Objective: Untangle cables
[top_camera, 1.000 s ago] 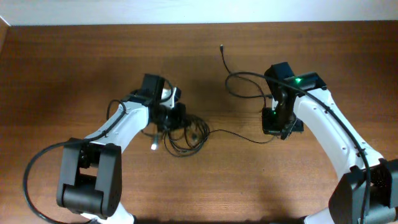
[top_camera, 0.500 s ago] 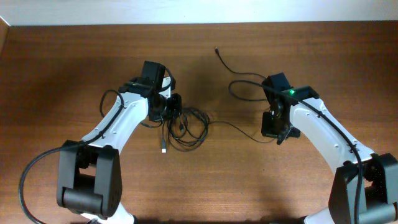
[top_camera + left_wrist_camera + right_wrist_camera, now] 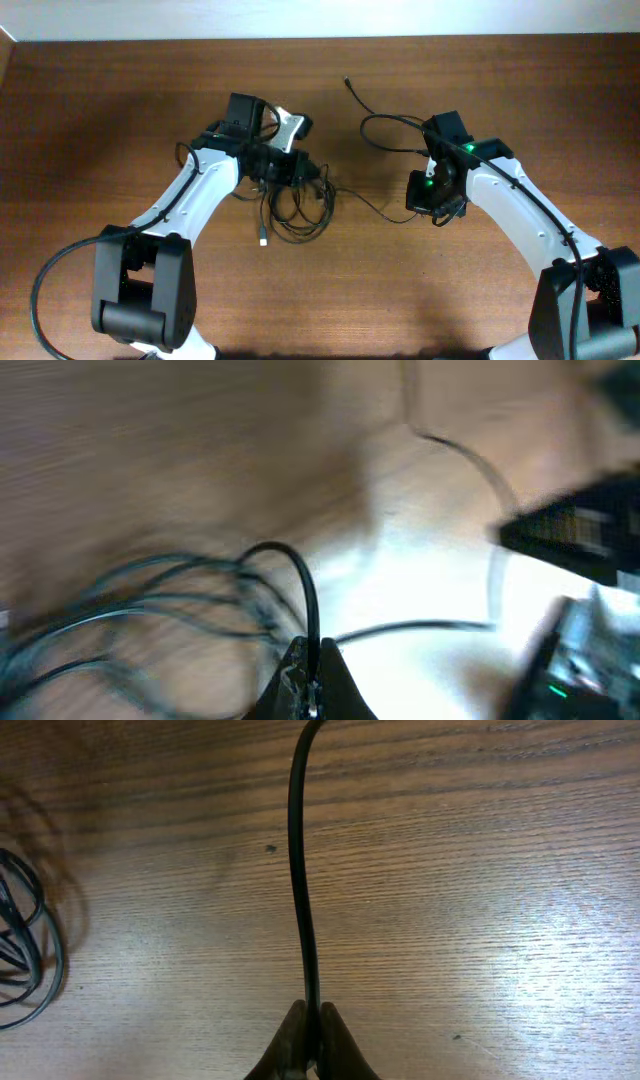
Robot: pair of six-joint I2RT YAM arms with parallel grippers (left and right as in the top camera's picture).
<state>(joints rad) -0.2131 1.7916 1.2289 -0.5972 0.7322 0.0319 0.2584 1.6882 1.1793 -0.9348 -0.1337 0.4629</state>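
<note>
Tangle of thin black flexible cables (image 3: 296, 212) lying on brown wooden table (image 3: 110, 110) between arms, just beside left gripper (image 3: 312, 672)
- left gripper pinching one looped strand, fingertips pressed together on it; view blurred, which strand unclear
- right gripper (image 3: 312, 1032) clamping single black cord (image 3: 300, 870) running straight ahead from its tips
- small plug end (image 3: 347, 80) lying loose, well apart from tangle

Risks:
- arms pulling apart while loops are crossing: knot tightening
- thin cord slipping from pinch
- whole bundle dragging instead of separating
</note>
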